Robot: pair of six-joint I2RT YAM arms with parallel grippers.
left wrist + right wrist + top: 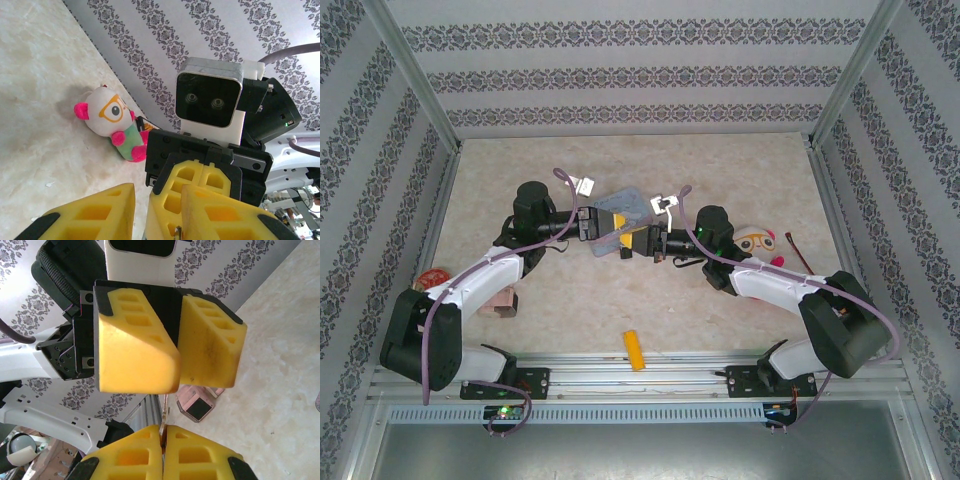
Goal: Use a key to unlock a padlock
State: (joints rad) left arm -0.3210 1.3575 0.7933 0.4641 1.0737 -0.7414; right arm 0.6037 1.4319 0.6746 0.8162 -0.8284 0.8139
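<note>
1. The key (163,411) was seen as a thin metal sliver poking out from between the pads of the right gripper (163,430). So it was held up off the table (720,320), roughly mid-table and a bit toward the far side.
2. The right gripper was clenched tight on that key, pads pressed together with just the sliver sticking out the front.
3. The key's free end was pointed at the left gripper (178,386) and ended right by its fingertips, just below the slit between them. Whether a pad was actually touched couldn't be told, tbh.
4. In its own wrist view the left gripper's pads were parted by a modest gap. Nothing was seen gripped in there, so it was read as released.
5. From above, the two grippers were lined up nose to nose over a pale blue tin (628,200), one reaching in from the left and one from the right.
6. A plush toy (111,120) with orange glasses and pink ears was sat on the table to the right, just beside the right arm (770,285).
7. An orange-yellow cylinder (635,350) was laid by the near edge, about centre, well apart from the grippers.
8. A pinkish block (502,300) was parked on the left by the left arm (470,285), with a red round thing (435,277) further left.
</note>
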